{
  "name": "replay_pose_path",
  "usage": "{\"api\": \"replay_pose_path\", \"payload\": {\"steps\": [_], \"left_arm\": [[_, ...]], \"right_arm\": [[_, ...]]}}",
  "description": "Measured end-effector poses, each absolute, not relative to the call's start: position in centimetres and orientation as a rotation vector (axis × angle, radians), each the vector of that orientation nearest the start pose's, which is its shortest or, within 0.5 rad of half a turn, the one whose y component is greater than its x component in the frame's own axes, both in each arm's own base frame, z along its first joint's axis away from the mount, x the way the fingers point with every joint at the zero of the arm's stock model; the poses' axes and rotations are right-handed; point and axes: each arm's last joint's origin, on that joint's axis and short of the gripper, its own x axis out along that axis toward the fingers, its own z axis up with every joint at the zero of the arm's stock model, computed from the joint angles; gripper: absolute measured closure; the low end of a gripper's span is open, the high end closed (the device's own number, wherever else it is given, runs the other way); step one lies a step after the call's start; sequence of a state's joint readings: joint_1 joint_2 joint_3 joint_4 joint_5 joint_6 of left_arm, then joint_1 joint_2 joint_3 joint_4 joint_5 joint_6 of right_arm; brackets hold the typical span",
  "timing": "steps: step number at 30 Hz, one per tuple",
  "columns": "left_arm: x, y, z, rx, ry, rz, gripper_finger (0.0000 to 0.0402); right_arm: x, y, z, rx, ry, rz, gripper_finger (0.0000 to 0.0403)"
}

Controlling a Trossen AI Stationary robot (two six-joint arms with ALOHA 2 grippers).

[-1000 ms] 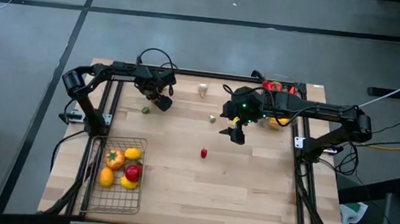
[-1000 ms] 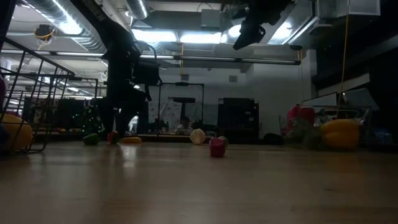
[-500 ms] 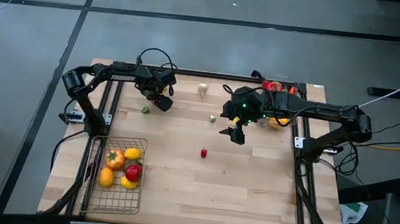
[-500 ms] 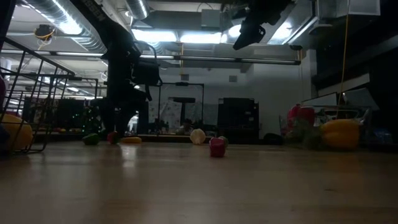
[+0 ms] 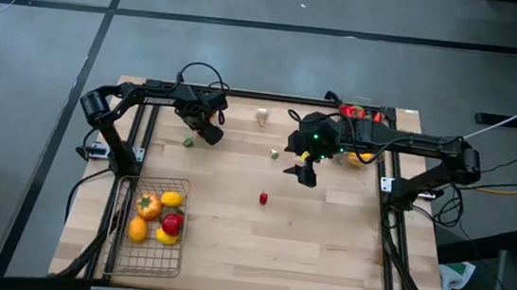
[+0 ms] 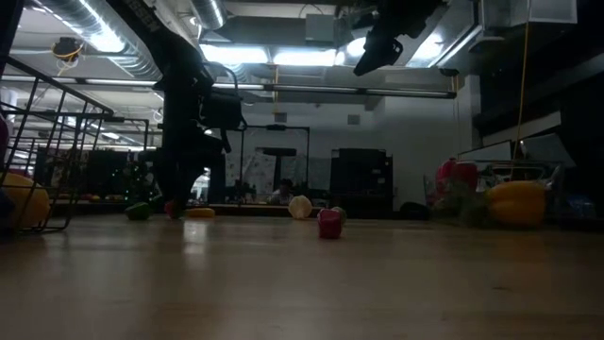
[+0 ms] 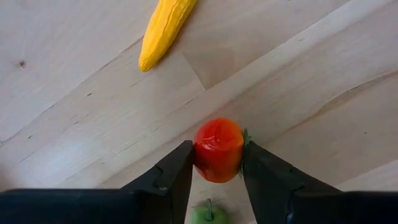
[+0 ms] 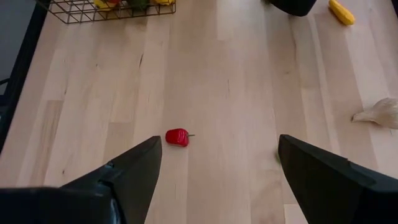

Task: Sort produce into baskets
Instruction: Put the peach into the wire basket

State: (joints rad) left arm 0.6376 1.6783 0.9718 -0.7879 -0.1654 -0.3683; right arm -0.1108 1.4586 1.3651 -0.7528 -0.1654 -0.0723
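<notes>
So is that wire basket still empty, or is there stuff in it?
Partly filled. The wire basket holds several pieces, yellow, orange and red, all at one end; the rest is bare.

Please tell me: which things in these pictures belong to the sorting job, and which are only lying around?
Belong to the job:
- rectangular wire-mesh basket, holding yellow, orange and red produce
- small red toy fruit, between the left hand's fingers
- small red toy pepper, mid-table, below the open right hand
- long yellow toy vegetable
- small green toy fruit

Only lying around:
- dark cables over the left arm
</notes>
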Motion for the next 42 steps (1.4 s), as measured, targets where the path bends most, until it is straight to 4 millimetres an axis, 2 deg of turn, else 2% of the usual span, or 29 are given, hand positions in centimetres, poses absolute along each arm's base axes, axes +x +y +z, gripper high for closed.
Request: {"api": "replay_pose_path", "payload": {"steps": [11,16,21,25,32,42], "left_arm": [[22.3,16.9,16.2,-0.656,1.384,0.875,0.0279],[22.4,16.5,18.0,-0.679,1.379,0.811,0.0279],[22.1,15.5,20.9,-0.662,1.383,0.761,0.0279],[21.4,13.5,23.4,-0.669,1.413,0.724,0.0279],[19.4,8.4,26.7,-0.78,1.458,0.616,0.0279],[17.1,1.7,29.7,-0.938,1.438,0.517,0.0279]], "right_arm": [[30.2,-2.9,33.1,0.049,0.836,0.081,0.0084],[30.2,-2.9,33.1,0.049,0.839,0.081,0.0084],[30.2,-2.9,33.1,0.049,0.84,0.081,0.0084],[30.2,-2.9,33.1,0.049,0.84,0.081,0.0084],[30.2,-2.9,33.1,0.049,0.84,0.081,0.0084],[30.2,-2.9,33.1,0.049,0.839,0.081,0.0084]]}}
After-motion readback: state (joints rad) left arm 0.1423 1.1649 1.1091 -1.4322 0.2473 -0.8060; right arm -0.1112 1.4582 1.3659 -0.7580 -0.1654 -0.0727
